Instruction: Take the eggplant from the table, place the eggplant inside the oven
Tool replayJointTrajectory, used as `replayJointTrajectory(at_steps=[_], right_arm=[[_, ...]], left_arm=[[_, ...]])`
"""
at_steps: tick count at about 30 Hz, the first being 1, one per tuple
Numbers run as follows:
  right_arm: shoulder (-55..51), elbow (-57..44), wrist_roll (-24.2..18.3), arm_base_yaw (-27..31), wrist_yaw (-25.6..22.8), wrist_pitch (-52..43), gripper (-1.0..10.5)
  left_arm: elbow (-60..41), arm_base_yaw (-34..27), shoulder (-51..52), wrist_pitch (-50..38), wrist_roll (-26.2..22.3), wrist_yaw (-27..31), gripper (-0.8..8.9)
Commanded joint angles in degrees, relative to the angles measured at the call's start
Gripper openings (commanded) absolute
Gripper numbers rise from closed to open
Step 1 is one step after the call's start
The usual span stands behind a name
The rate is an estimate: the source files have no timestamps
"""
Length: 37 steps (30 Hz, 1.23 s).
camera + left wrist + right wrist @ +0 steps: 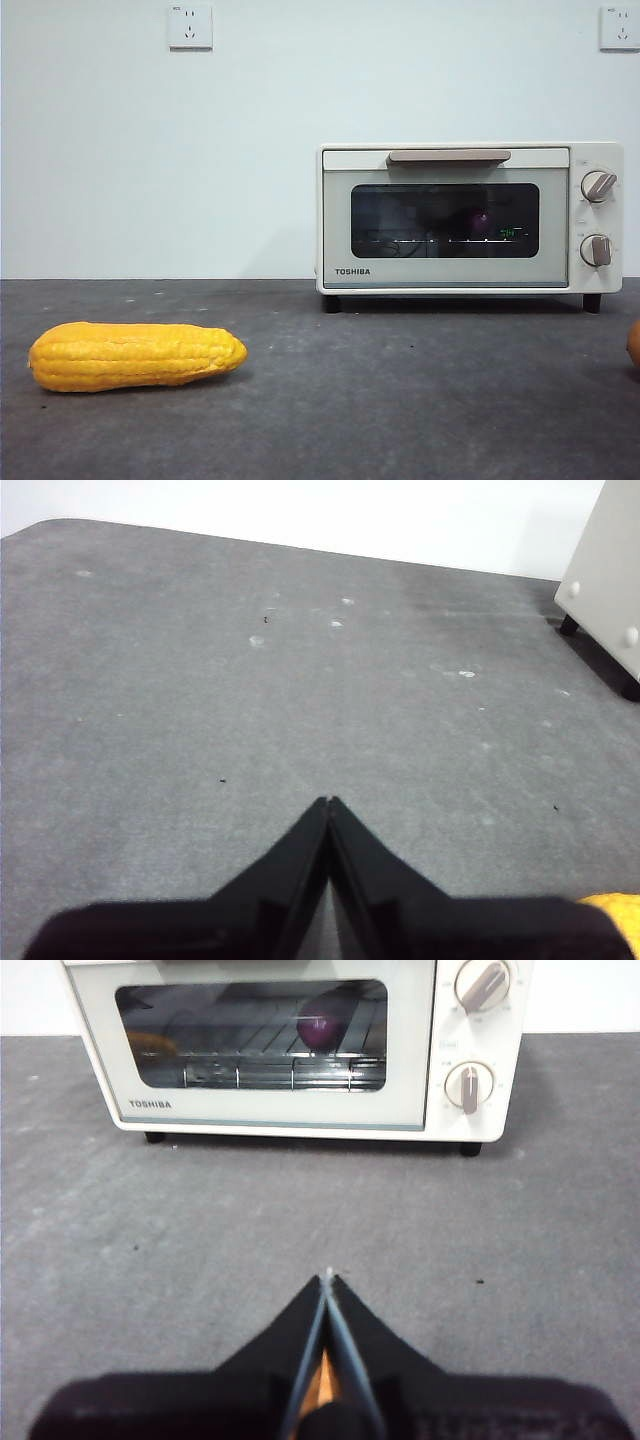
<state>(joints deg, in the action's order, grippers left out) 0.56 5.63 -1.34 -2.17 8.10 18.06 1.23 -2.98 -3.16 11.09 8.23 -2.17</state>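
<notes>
Right pincer [328, 1278] sits low over the desk [200, 1250], jaws pressed together to a single point, nothing between them. Straight ahead of it there is bare grey surface, and beyond that the oven [300, 1050] faces the pincer square on, door closed, its two knobs [470, 1085] stacked on one side of the glass. Through that dark glass there's the eggplant [320, 1028], a rounded purple shape resting on the wire rack [270, 1060] inside, well apart from the pincer.

Over to the left pincer [328, 802], also down near the desk with its jaws touching tip to tip, gripping nothing. A yellow sliver of the corn cob [612, 910] peeks in just beside its body. Ahead is open speckled desk, and far off to one side a corner of the oven's cream wall with a black foot under it.

From the front, neither arm shows. The corn cob lies on its side in the foreground, the oven stands further back against the white wall [150, 150], the purple shape dim behind its door. An orange edge [634, 345] of something clips the side of that view; too little shows to name it.
</notes>
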Motion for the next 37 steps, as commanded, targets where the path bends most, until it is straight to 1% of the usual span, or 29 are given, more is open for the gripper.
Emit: replayJointTrajectory(at_steps=[1, 10, 18, 37], right_arm=[[-0.11, -1.95, -0.17, 0.11, -0.02, -1.09, 0.0], [-0.11, -4.85, -0.22, 0.44, -0.04, -8.31, 0.0], [-0.11, -4.85, -2.86, 1.99, -0.28, -8.24, 0.0], [-0.07, -4.83, -2.8, 1.81, -0.24, -8.24, 0.0]], left_arm=[[-0.37, 0.02, -0.02, -0.46, 0.39, -0.17, -0.04], [-0.37, 0.02, -0.24, -0.46, 0.42, -0.17, -0.04], [-0.37, 0.02, -0.24, -0.46, 0.39, -0.17, -0.04], [-0.37, 0.02, -0.24, -0.46, 0.42, -0.17, -0.04]])
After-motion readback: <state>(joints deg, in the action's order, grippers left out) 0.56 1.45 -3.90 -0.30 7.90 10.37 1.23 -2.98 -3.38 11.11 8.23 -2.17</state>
